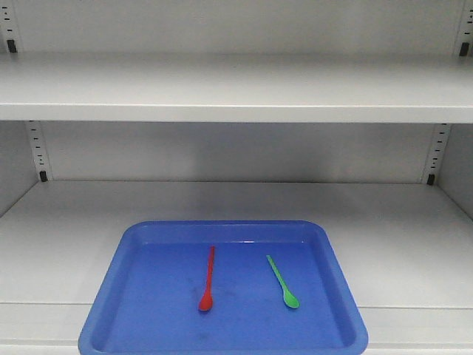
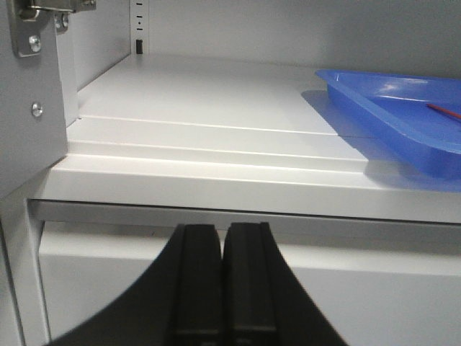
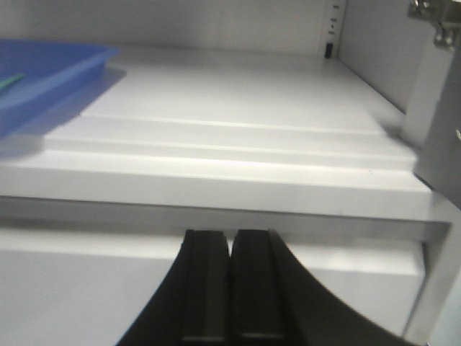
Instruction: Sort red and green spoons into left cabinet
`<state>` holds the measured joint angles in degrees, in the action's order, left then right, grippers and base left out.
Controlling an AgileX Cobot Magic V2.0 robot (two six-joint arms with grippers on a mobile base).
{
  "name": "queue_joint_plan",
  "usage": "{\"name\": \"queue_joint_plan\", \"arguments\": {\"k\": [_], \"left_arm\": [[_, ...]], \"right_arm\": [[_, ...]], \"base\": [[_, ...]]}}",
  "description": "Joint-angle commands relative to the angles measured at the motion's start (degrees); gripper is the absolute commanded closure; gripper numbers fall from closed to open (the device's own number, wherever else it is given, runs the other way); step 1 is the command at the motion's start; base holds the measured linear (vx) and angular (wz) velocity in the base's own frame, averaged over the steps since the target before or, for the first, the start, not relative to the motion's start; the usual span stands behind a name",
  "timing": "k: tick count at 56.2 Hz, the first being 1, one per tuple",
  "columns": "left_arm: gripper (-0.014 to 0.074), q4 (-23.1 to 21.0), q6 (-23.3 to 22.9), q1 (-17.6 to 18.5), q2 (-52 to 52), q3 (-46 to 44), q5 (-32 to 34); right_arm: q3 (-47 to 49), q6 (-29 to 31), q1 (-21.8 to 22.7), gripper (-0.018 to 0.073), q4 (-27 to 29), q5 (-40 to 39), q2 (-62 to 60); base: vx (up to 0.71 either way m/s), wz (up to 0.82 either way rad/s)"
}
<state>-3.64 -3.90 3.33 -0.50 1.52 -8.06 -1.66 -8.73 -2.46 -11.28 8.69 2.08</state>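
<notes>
A red spoon [image 1: 208,280] and a shorter green spoon [image 1: 282,282] lie side by side in a blue tray [image 1: 118,292] on the lower shelf of the light grey cabinet [image 1: 236,92], bowls toward the front. In the left wrist view a sliver of the red spoon [image 2: 443,110] shows in the tray [image 2: 382,108] at the right. The right wrist view catches a bit of the green spoon [image 3: 10,82] in the tray [image 3: 65,68] at the left. My left gripper [image 2: 223,232] is shut and empty, below the shelf's front edge. My right gripper [image 3: 230,236] is likewise shut and empty, below that edge.
The shelf [image 1: 414,237] extends bare on both sides of the tray. An upper shelf [image 1: 236,103] runs above it. Slotted rails [image 1: 37,151] stand at the back corners. A door hinge [image 2: 32,32] shows at the left side and another hinge [image 3: 436,21] at the right.
</notes>
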Motion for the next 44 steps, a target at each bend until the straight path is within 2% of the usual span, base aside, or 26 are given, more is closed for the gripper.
{"name": "queue_joint_plan", "arguments": {"k": [1,11,44], "left_arm": [[0.0603,-0.5,0.1,0.0,-1.2,-0.2,4.5],[0.0603,-0.5,0.1,0.0,-1.1,-0.2,4.6],[0.0603,-0.5,0.1,0.0,-1.1,-0.2,4.5]], "right_arm": [[-0.7,0.4,-0.1,0.0568,-0.4,1.6,-3.8],[-0.7,0.4,-0.2,0.0568,-0.6,4.1,-2.8],[-0.7,0.4,-0.2,0.0568,-0.6,4.1,-2.8]], "base": [[0.0,0.0],[0.0,0.0],[0.0,0.0]]}}
